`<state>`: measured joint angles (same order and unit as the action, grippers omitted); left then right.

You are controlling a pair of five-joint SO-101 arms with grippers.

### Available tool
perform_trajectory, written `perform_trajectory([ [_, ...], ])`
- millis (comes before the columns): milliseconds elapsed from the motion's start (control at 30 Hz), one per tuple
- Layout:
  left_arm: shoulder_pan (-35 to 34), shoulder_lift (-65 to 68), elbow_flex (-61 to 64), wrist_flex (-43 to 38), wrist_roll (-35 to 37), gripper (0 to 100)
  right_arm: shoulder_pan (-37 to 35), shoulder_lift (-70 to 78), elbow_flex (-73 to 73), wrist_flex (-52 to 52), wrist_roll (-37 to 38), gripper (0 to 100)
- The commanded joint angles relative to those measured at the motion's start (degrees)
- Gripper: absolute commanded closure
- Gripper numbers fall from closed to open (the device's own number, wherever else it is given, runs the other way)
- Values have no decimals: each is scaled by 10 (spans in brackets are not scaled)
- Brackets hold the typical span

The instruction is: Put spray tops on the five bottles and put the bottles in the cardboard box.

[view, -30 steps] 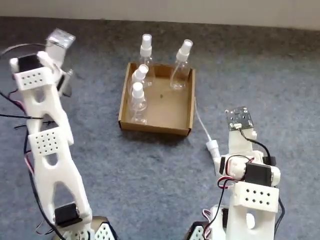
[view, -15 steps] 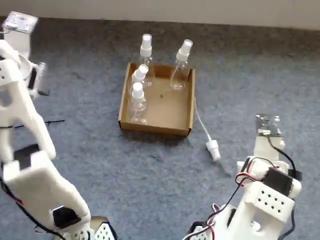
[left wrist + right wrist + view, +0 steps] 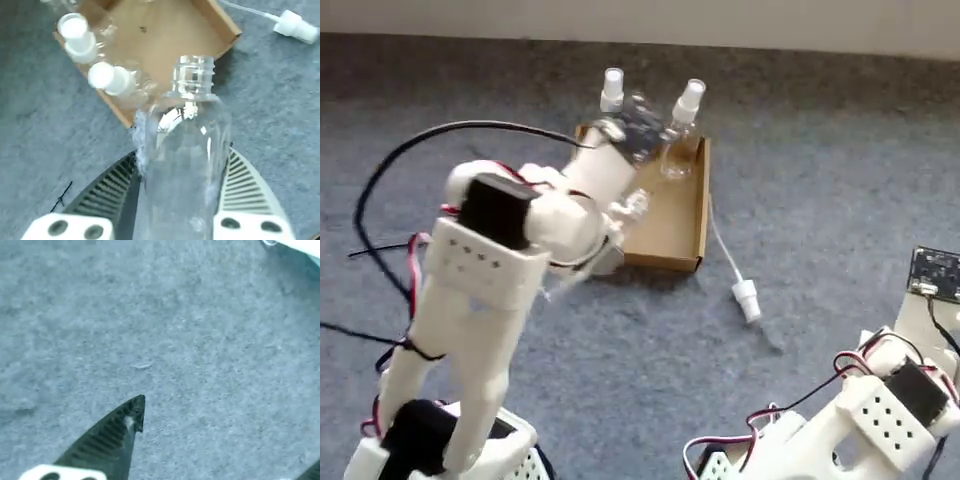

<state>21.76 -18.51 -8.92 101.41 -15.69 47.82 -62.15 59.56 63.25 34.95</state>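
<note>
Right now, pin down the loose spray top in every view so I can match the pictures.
High view: the loose spray top lies on the carpet, just off the cardboard box, by its near right corner.
Left wrist view: it lies on carpet just past a corner of the box.
Right wrist view: looks down at carpet; make no match here.
Shared landmark: the cardboard box; the top's thin tube points back toward it.

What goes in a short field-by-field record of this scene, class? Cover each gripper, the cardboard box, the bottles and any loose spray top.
Left gripper: shut on an uncapped clear plastic bottle, held by the box
Right gripper: open, over bare grey carpet
Shallow brown cardboard box: on the carpet
Capped clear bottles: at least two upright in the box
Loose white spray top: lying on the carpet beside the box, tube attached
</note>
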Motion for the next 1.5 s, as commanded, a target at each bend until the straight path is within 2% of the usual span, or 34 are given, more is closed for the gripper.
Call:
perform_trajectory([
  [0,132,31,-30,-2,20,996,29,44,-13,-22,7,530],
  [167,204,129,-92,-33,45,996,67,210,-50,-65,6,530],
  [367,219,263,-217,-79,47,996,138,372,-124,-147,8,530],
  [500,232,354,-313,-80,47,996,152,439,-143,-189,9,530],
  [667,236,453,-417,-105,50,996,164,476,-146,-238,10,530],
  [833,235,541,-514,-145,112,996,197,489,-143,-299,10,530],
  [1200,275,744,-661,-192,113,991,196,517,-124,-342,10,530],
  [1400,276,802,-711,-152,112,851,196,550,-124,-371,11,530],
  [1467,276,814,-721,-150,112,842,196,553,-124,-371,11,530],
])
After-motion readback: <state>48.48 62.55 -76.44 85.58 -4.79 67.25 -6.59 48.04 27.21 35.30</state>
